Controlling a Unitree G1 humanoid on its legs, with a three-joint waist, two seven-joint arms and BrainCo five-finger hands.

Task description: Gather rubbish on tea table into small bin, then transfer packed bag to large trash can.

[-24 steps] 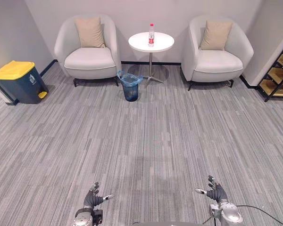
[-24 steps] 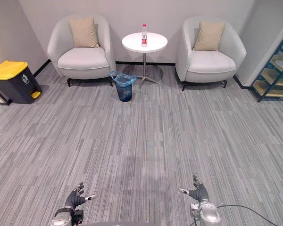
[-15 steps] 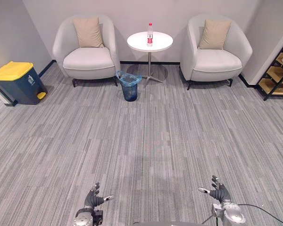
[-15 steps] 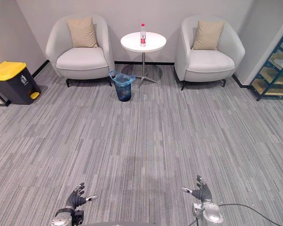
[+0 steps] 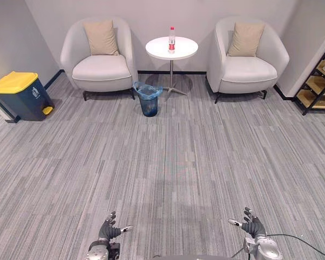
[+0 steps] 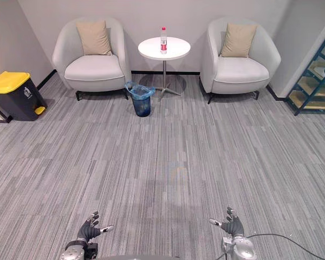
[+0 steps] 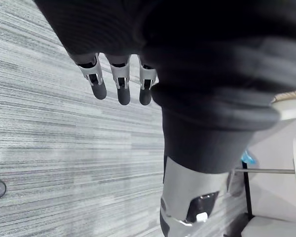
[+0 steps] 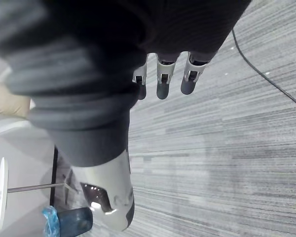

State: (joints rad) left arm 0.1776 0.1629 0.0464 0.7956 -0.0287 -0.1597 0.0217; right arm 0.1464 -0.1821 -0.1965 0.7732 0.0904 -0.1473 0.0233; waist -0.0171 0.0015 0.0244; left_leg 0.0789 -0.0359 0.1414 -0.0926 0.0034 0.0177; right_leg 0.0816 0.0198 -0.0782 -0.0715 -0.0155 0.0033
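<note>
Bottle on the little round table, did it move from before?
No. The bottle stands on the same spot of the round table. The whole view shifted slightly, so the camera moved, not the bottle.

Two armchairs point(image 5: 100, 69) point(image 5: 248, 69), two cushions point(image 5: 101, 37) point(image 5: 245, 39), one table point(image 5: 187, 50), one bottle point(image 5: 171, 39), two bins point(image 5: 149, 101) point(image 5: 21, 95)

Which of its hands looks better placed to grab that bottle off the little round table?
Neither yet: the left hand and right hand are both open and far from the bottle. Slight edge to its own left, since the small bin stands left of the bottle.
</note>
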